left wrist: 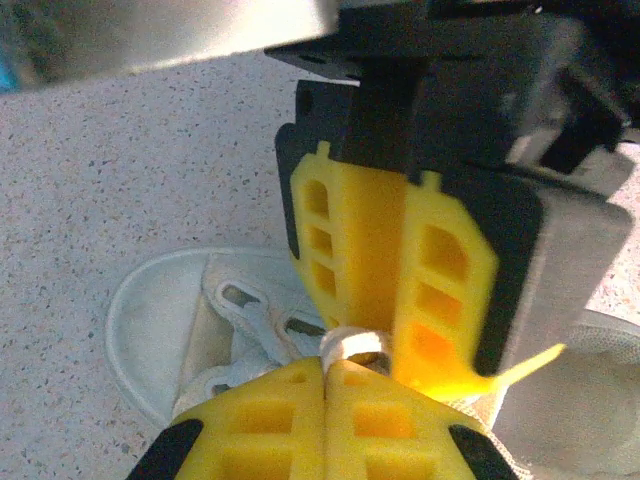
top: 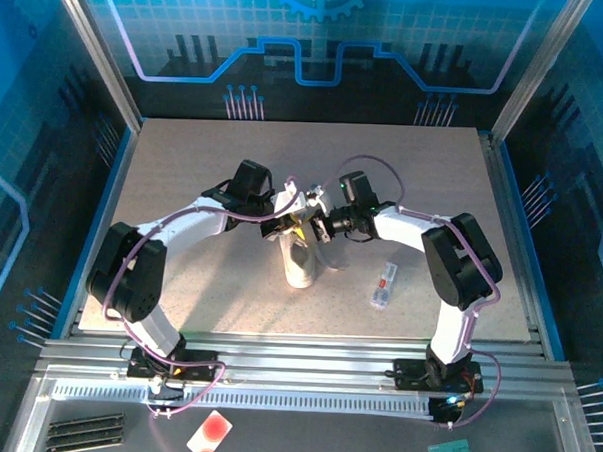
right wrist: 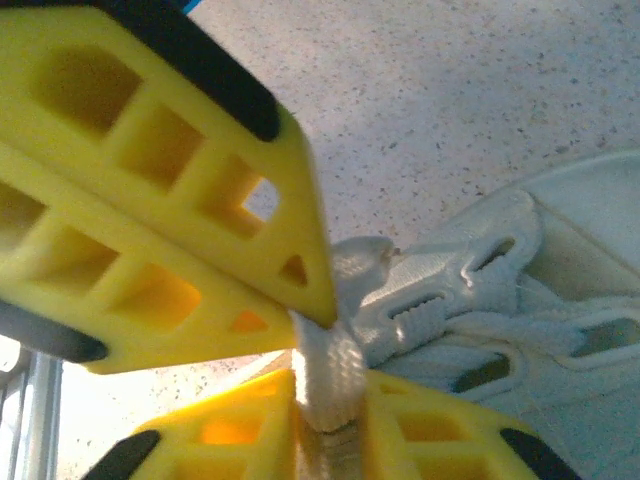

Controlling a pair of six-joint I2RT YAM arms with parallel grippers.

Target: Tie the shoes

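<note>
You'll find the shoe [top: 299,264] near the middle of the tabletop [top: 183,181] in the top view, toe towards the upper edge of the frame. Both pincers meet just above its laced end.

Your left pincer [top: 294,214] comes in from the left, and its yellow fingers [left wrist: 270,420] are pressed together along the bottom of its own wrist view, with a bit of lace [right wrist: 325,375] showing right at their tips. Your right pincer [top: 316,227] comes in from the right. At the bottom centre of its wrist view, its fingers [right wrist: 440,440] are closing on that white lace, which stands up between them. The two pincers are tip to tip, almost touching.

At centre right of the top view, well apart from the shoe, lies a small flat white item [top: 383,286] with red marks (too small for you to read). A white card [top: 209,434] with a red patch sits below the rails at lower left, with no legible lettering.
</note>
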